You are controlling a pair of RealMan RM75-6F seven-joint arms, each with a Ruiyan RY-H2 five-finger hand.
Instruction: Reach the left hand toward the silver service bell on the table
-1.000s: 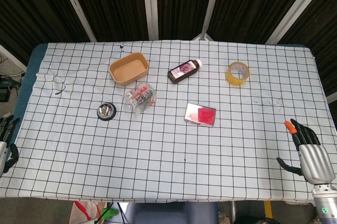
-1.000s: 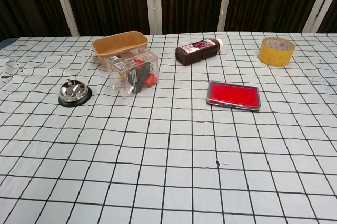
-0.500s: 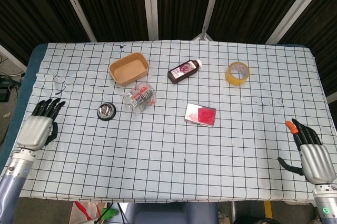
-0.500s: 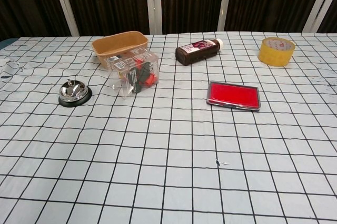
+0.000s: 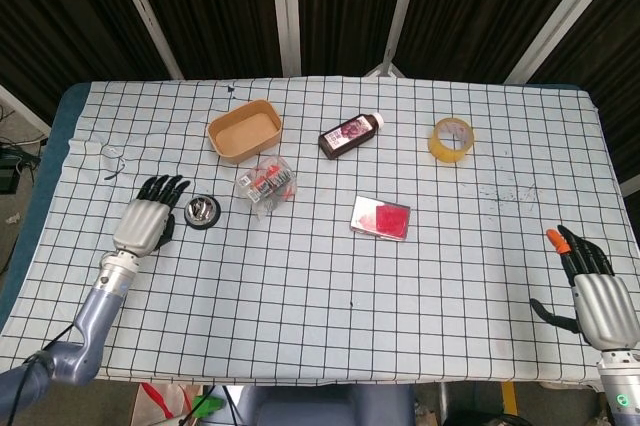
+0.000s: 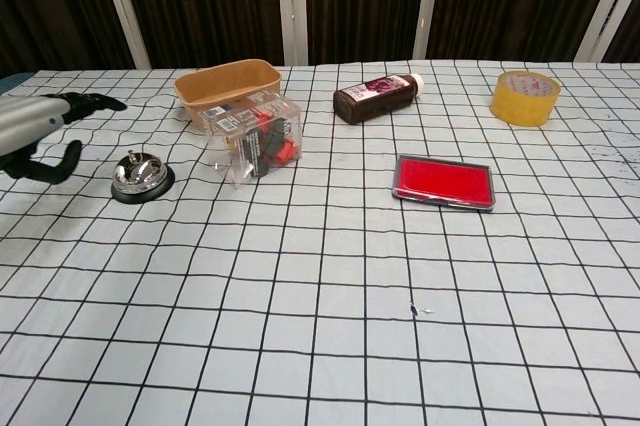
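The left hand (image 5: 148,218) has swept in fast from the bench's left edge: a second ago it was barely over the cloth, half a second ago it was well to the left of the bell (image 5: 202,211), and now it sits just beside the bell on its left, fingers stretched out flat and apart, holding nothing. From the chest view the hand (image 6: 40,126) floats a little above the bell (image 6: 139,175), with the thumb hanging down on the bell's left; I cannot tell whether anything touches it yet, though it looks apart. The reach looks nearly complete, needing only a short move right and down. The bell itself has not shifted; it stands upright on the checked cloth toward the left of the bench (image 5: 320,336). Just right of the bell lies a clear plastic packet (image 5: 266,184) with red and dark bits inside, and behind the bell and to its right is a brown paper bowl (image 5: 243,131). Farther right of the bell are a dark bottle (image 5: 350,134) on its side, a red ink pad (image 5: 381,218) and, well beyond, a yellow tape roll (image 5: 452,139). Nothing lies between hand and bell, so the way is clear; only the packet is near enough to get nudged on an overshoot. The right hand (image 5: 590,286) rests at the bench's right edge, far from the bell, open and empty.
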